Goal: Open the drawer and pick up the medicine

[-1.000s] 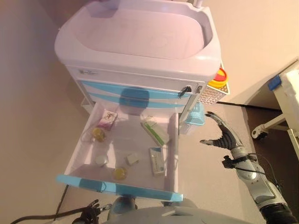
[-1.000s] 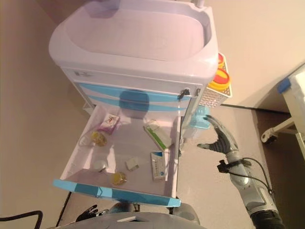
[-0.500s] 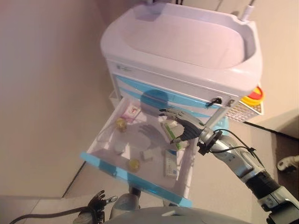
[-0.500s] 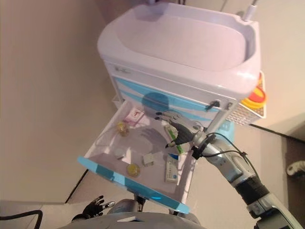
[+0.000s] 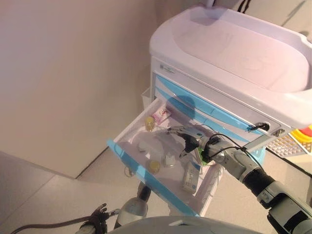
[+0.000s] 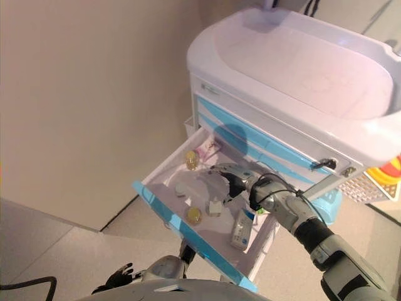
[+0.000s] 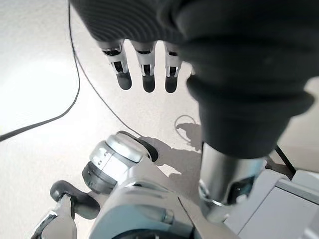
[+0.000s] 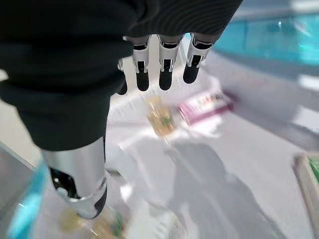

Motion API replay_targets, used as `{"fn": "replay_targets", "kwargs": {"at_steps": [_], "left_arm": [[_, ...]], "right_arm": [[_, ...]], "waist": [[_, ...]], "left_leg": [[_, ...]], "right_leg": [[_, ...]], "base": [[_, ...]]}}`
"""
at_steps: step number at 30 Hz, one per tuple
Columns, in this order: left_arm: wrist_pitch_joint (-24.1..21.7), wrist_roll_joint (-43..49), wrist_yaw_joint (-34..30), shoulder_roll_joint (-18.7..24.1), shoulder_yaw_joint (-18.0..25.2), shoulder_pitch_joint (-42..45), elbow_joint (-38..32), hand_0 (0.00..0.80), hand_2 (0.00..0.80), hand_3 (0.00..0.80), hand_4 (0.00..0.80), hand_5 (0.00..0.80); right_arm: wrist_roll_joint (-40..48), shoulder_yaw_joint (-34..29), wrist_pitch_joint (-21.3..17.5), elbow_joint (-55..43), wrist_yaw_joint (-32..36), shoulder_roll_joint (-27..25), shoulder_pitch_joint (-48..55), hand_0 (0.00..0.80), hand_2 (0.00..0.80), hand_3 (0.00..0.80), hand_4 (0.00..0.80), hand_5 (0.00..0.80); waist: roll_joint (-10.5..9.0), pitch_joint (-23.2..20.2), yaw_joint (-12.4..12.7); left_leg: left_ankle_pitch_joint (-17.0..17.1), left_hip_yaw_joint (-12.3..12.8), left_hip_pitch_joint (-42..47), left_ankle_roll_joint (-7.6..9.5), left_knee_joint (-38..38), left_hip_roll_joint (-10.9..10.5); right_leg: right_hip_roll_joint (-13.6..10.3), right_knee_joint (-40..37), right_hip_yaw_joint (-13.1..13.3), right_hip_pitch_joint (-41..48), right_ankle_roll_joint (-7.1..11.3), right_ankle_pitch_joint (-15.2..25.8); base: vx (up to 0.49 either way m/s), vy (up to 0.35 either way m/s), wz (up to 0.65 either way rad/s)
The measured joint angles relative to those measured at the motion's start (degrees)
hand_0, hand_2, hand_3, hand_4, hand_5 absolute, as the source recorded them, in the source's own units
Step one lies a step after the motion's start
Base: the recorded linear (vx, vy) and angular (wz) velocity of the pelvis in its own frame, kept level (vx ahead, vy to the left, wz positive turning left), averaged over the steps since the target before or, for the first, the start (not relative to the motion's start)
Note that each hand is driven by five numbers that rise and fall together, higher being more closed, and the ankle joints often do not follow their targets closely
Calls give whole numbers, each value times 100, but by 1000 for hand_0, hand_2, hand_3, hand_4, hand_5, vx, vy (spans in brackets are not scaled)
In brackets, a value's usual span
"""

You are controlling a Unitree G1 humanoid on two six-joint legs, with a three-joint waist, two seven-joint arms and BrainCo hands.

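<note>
The cart's drawer (image 5: 146,178) with a blue front stands pulled out. Inside lie a pink box (image 5: 161,115), two yellow vials (image 5: 149,124) (image 6: 195,216), a small white box (image 5: 169,161), a white cap (image 6: 180,190) and a white-and-blue box (image 5: 191,178). A green box (image 8: 306,179) shows at one edge of the right wrist view. My right hand (image 5: 187,139) hovers open over the drawer's middle, fingers (image 8: 164,69) straight and pointing toward the pink box (image 8: 204,107) and a vial (image 8: 159,119), holding nothing. My left hand (image 7: 144,74) hangs open low beside me, away from the cart.
The white cart (image 5: 234,53) has a recessed top and more blue-fronted drawers above the pulled-out one. A wire basket with a yellow-and-red container (image 6: 385,172) hangs on its right side. A beige wall (image 5: 73,73) stands close on the left.
The camera has swung, shifting the whole scene rightward. My right hand went from beside the cart to over the drawer, then lower and further across the medicines.
</note>
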Motion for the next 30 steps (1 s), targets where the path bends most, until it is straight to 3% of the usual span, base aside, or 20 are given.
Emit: {"fn": "replay_targets", "kwargs": {"at_steps": [7, 17, 24, 30], "left_arm": [[-8, 52, -4, 40, 0, -4, -26, 0, 0, 0, 0, 0], [-18, 206, -27, 56, -36, -16, -157, 0, 0, 0, 0, 0], [-108, 211, -105, 54, -156, -57, -293, 0, 0, 0, 0, 0], [-116, 220, -126, 48, -164, -46, -382, 0, 0, 0, 0, 0]], "right_arm": [[-461, 181, 577, 1245, 179, 447, -47, 0, 0, 0, 0, 0], [-698, 206, 751, 2539, -188, 1084, -75, 0, 0, 0, 0, 0], [-693, 204, 790, 2922, -490, 1126, -175, 0, 0, 0, 0, 0], [-684, 204, 783, 2924, -624, 1129, -175, 0, 0, 0, 0, 0]], "waist": [[-66, 4, 180], [-37, 29, 288], [223, 189, 470], [256, 188, 506]], "left_leg": [[29, -163, 36, -27, -71, -20], [45, -375, -35, -53, -71, -89], [53, -540, -48, -118, -71, -103], [93, -592, -102, -97, -69, -110]], "right_leg": [[33, -148, -164, 132, 2, 0], [49, -238, -381, 189, 1, -1], [75, -287, -542, 266, -2, -3], [82, -345, -609, 261, -3, -3]], "base": [[11, -15, 12], [12, 12, 11], [-4, 14, 12], [4, 10, 5]]}}
